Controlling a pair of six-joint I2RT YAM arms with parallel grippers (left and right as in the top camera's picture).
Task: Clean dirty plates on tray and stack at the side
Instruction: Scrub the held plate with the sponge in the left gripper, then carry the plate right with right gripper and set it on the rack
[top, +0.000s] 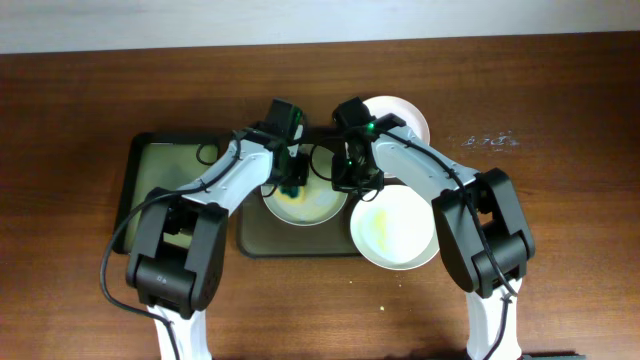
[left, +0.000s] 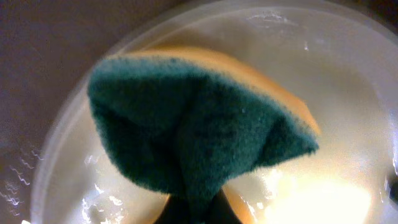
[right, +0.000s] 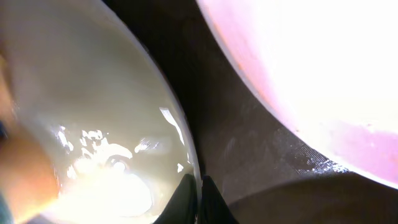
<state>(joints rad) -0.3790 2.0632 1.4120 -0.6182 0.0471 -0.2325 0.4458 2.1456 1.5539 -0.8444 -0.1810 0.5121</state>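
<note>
A white plate (top: 312, 208) with a yellow smear lies on the dark olive tray (top: 290, 243). My left gripper (top: 292, 182) is shut on a green-and-yellow sponge (left: 193, 137), which presses on that plate's face (left: 339, 93). My right gripper (top: 352, 183) is shut on the plate's right rim, one finger on each side (right: 199, 200). The plate's glossy face fills the left of the right wrist view (right: 93, 106). A second plate (top: 395, 228) with a yellow smear lies at the tray's right edge. A third white plate (top: 405, 112) lies on the table behind my right arm.
A smaller black-rimmed tray (top: 160, 175) with a greenish inside sits to the left of the olive tray. The brown wooden table (top: 560, 90) extends around. Another plate's edge (right: 323, 81) shows close by in the right wrist view, across a strip of dark tray (right: 214, 118).
</note>
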